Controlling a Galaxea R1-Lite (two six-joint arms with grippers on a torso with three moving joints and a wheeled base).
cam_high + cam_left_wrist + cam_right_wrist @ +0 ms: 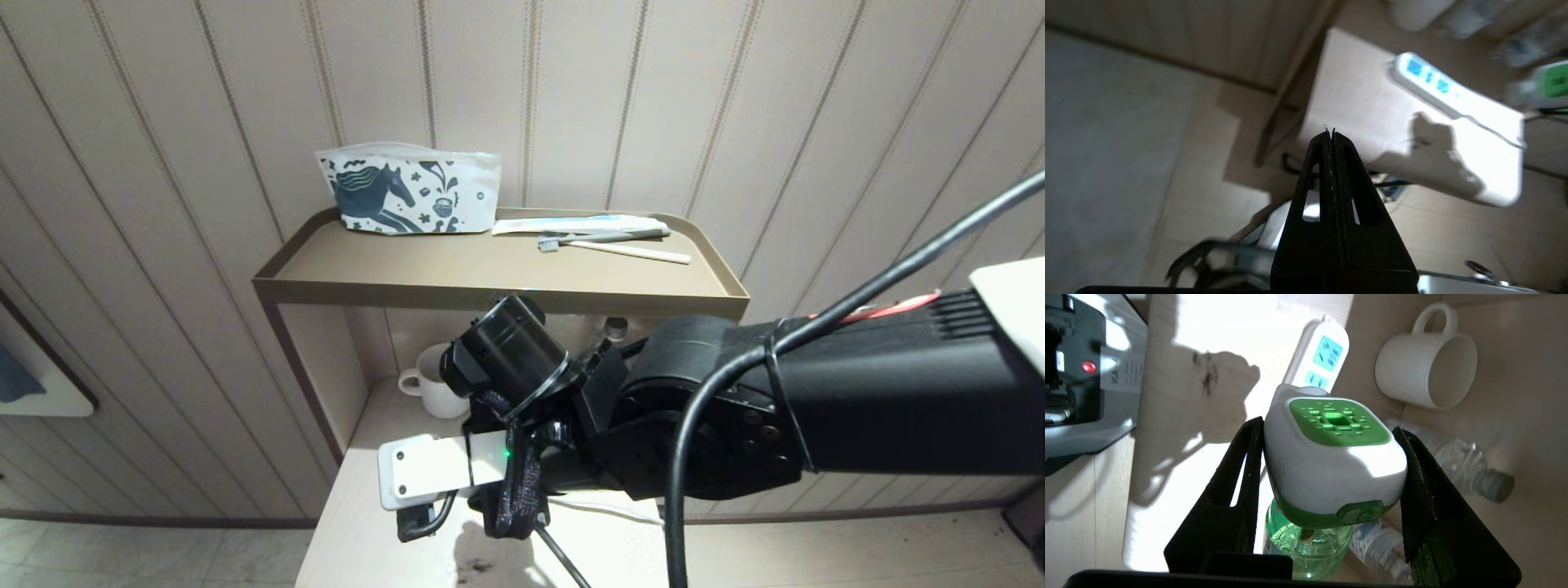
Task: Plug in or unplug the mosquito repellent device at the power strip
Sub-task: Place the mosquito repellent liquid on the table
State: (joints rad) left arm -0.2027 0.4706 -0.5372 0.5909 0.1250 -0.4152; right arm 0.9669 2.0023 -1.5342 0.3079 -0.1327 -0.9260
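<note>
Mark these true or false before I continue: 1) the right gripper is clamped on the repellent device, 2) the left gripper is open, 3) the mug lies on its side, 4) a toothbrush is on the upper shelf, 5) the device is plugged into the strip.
1) True: the right gripper clamps the mosquito repellent device by its white cap.
2) False: the left gripper is shut, empty.
3) True: the white mug lies tipped over.
4) True: a toothbrush rests on the upper shelf.
5) False: the device is held off the power strip.
</note>
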